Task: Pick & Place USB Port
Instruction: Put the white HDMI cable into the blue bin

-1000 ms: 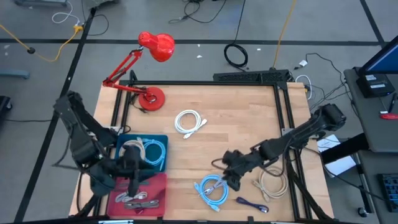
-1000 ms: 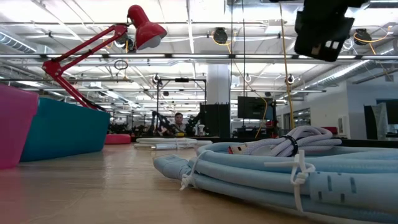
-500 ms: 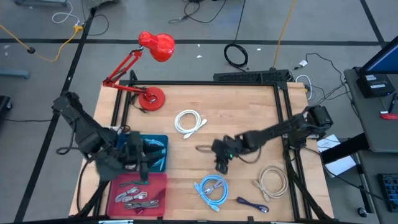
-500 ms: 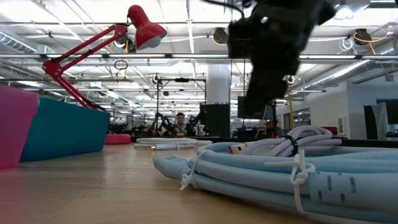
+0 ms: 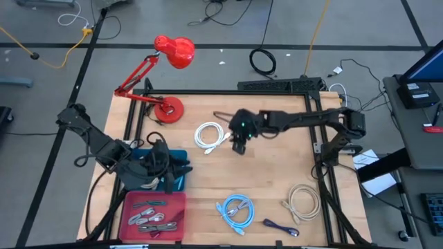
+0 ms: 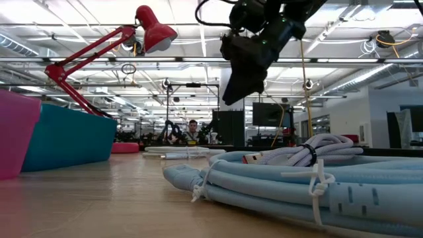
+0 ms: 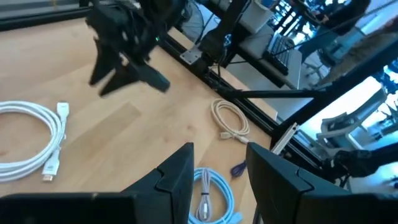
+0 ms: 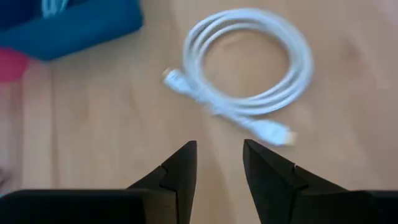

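Right gripper hangs above the table's far middle, just right of the white coiled cable, fingers parted with bare wood showing between them, holding nothing. From its wrist camera the white cable lies just ahead of the fingertips, not touched. Left gripper sits over the teal bin at the near left, fingers also apart with an empty gap. Teal bin has a coiled light cable in it; the red bin just nearer holds grey cables. Blue coiled cable lies near centre on the near side, a beige coil to its right, a small dark purple cable between them at the near edge. Red desk lamp stands at the far left corner. Low view shows the blue cable close up, right gripper well above it.
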Tool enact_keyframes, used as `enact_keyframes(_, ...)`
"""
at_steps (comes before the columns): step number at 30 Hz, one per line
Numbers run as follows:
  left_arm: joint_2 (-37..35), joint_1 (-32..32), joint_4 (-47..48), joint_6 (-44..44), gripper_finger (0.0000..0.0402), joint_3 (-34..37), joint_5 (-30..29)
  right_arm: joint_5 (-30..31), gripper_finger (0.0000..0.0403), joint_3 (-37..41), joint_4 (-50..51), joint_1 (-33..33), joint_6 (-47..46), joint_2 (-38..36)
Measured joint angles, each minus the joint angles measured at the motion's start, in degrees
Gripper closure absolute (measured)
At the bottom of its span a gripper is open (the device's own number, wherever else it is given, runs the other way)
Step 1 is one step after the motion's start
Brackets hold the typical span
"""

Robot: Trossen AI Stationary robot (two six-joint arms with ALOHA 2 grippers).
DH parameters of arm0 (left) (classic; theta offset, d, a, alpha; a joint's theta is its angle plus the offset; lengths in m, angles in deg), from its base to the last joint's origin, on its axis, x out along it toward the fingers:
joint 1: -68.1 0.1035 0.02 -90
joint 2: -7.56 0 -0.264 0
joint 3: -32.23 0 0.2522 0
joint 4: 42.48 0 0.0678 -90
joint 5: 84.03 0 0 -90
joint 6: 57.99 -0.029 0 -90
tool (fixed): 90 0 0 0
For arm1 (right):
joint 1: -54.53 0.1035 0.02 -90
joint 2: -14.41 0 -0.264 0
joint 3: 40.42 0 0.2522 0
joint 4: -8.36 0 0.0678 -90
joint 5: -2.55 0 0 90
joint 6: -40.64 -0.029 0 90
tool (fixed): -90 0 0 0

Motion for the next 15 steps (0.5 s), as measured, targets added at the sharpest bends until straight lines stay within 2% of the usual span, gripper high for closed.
enact_keyframes(2,0.0,0.3,1.3,1.7,0.0254,0.0,-0.7,-1.0,0.0277,-0.5,0.1,-1.7,-1.2,0.0)
enact_keyframes(4,0.0,1.2,4.6,2.0,0.0254,0.0,-1.7,-4.7,0.0277,-0.6,0.4,-2.8,-4.4,-0.3)
enact_keyframes(7,0.0,5.8,16.3,2.7,0.0254,0.0,-0.8,-11.4,0.0277,-0.7,1.7,-2.2,-9.2,-2.8)
enact_keyframes(9,0.9,12.2,24.2,1.9,0.0254,0.0,2.9,-13.8,0.0277,-0.9,2.4,-0.2,-11.3,-4.8)
enact_keyframes(11,2.5,20.4,27.8,-3.4,0.0254,0.0,9.2,-14.3,0.0277,-0.7,5.1,2.7,-11.7,-7.1)
enact_keyframes(15,7.5,35.6,22.4,-19.1,0.0254,0.0,23.9,-11.5,0.0277,-0.7,7.4,8.3,-13.4,-12.9)
